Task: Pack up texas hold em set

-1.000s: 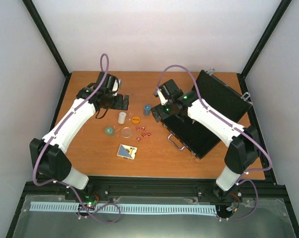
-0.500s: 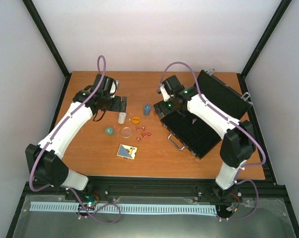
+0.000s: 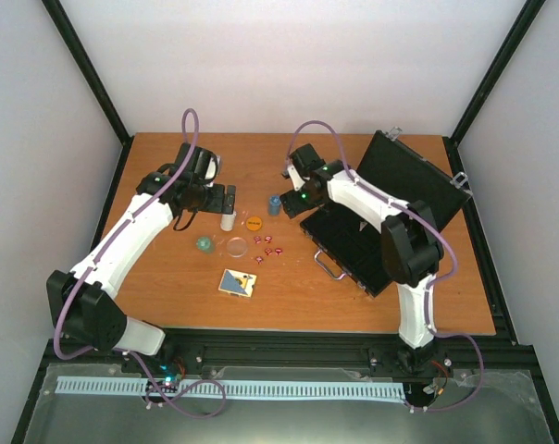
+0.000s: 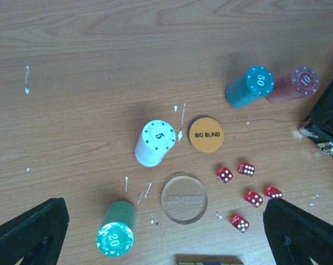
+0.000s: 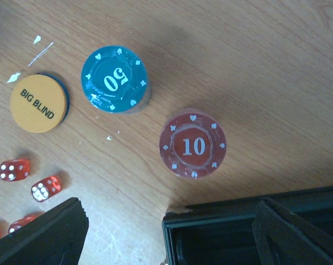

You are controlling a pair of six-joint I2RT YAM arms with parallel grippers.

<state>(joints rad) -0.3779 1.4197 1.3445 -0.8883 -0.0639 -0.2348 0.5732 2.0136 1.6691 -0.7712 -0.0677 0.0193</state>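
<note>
Bench (image 4: 89, 66): wood-grain surface, smooth, low sheen, marked with small white flecks.

White chip stack (image 4: 155, 142), blue chip stack (image 5: 114, 79), red chip stack (image 5: 192, 144), teal chip stack (image 4: 116, 236): moulded plastic, satin faces, printed numerals. The top red chip looks dull and scuffed.

Orange disc (image 4: 205, 134): opaque, matt, with black printed lettering.

Clear disc (image 4: 184, 199): transparent, glossy, faint lettering in the face.

Dice (image 4: 224, 175): translucent red, glossy, white pips.

Case (image 5: 210, 218): black, matt rim. Its latch (image 4: 320, 142) is bright metal.

Left fingers (image 4: 28, 232) and right fingers (image 5: 39, 234): matt black plastic.
</note>
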